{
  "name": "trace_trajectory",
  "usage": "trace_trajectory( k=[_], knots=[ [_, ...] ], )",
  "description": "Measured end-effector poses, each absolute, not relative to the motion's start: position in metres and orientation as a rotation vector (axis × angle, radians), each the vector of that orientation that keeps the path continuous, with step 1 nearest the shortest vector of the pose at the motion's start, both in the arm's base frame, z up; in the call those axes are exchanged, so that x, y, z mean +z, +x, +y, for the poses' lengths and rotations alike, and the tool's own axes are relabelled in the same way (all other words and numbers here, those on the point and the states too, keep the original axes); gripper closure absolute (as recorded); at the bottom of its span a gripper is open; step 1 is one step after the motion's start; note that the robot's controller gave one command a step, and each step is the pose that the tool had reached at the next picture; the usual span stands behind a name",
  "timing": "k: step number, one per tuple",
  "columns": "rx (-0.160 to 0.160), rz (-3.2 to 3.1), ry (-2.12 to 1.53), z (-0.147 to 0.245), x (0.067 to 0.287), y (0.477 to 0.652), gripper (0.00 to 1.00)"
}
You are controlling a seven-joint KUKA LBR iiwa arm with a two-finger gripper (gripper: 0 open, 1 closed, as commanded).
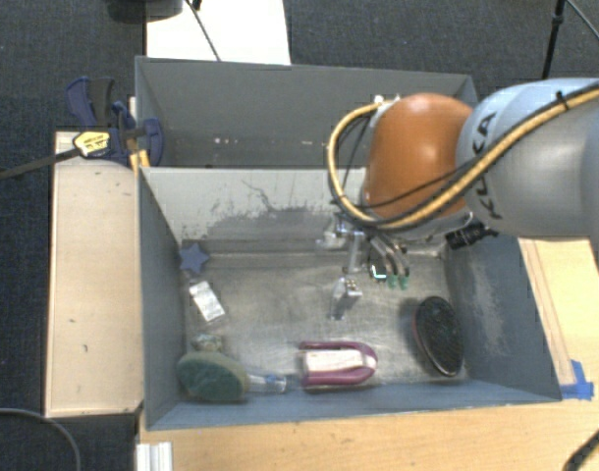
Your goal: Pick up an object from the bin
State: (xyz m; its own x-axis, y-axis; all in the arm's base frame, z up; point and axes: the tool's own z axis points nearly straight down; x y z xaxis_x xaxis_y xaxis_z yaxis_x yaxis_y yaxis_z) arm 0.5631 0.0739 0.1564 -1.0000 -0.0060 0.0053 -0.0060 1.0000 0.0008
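Gripper: the gripper point(343, 296) hangs low over the middle of the grey metal bin point(280, 111), just above bare floor. Whether it is open or closed cannot be told from this angle, and nothing can be seen in its grasp.

Wrist: a rounded orange cover point(417, 155) sits directly above the gripper, with yellow-and-black cables point(341, 170) looped round its left side.

Arm: the silver arm point(550, 165) enters from the right, crossing the bin's right wall.

Nearest thing, near side: a maroon-and-white case point(337, 361) lies flat by the near wall, on the near side of the gripper and apart from it.

Nearest thing, right: a black oval brush point(438, 335) rests against the foot of the right wall, to the right of the gripper and a little nearer.

Near left corner: a dark green rounded pad point(209, 378) lies in the corner, with a small clear item point(267, 384) just to its right, between the pad and the case.

Left side: a small silvery packet point(206, 300) lies tilted near the left wall, well apart from the gripper.

Far left: a blue star-shaped piece point(192, 257) sits beyond the packet, close to the left wall.
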Motion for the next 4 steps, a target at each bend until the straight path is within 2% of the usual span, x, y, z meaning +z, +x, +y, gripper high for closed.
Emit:
trace_trajectory(
  k=[1,2,3,4],
  knots=[
    [0.003,-3.131,0.184,0.001,0.133,0.495,0.00],
    [-0.002,-3.151,0.115,0.010,0.075,0.481,0.00],
    [-0.001,-3.136,0.341,0.075,0.073,0.487,0.00],
    [-0.002,-3.143,0.331,0.074,0.075,0.489,1.00]
  ],
)
